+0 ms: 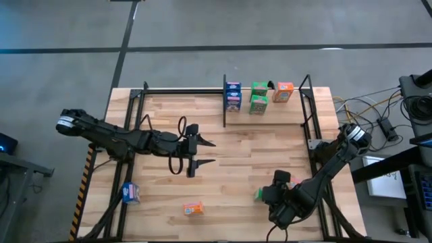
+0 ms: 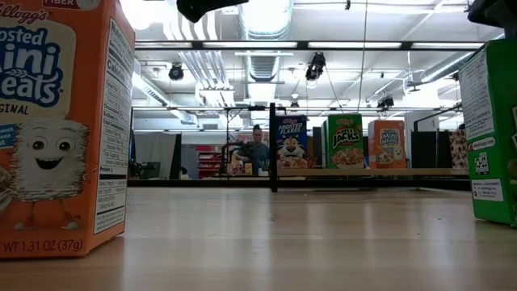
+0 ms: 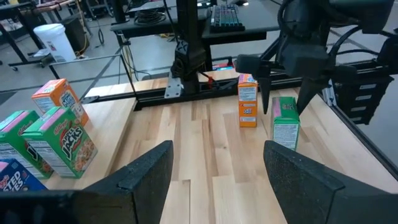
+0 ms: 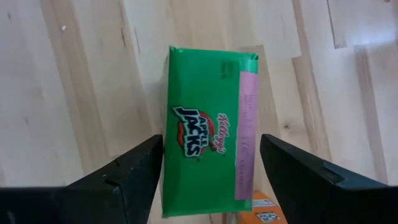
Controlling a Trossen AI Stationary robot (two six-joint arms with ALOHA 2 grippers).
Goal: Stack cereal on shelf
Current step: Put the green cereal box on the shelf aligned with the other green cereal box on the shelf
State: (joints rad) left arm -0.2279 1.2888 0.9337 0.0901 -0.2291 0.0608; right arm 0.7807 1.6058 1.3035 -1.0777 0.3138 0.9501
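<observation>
In the low view, a tall orange cardboard cereal box [image 2: 60, 125] is running off the left and top edges, and a green cardboard box [image 2: 493, 133] is being cut by the right edge. From above, the right arm's dark gripper [image 1: 275, 196] is covering most of a green box [image 1: 258, 195]. The distant person's [image 2: 257, 150] details are staying too small to tell.
</observation>
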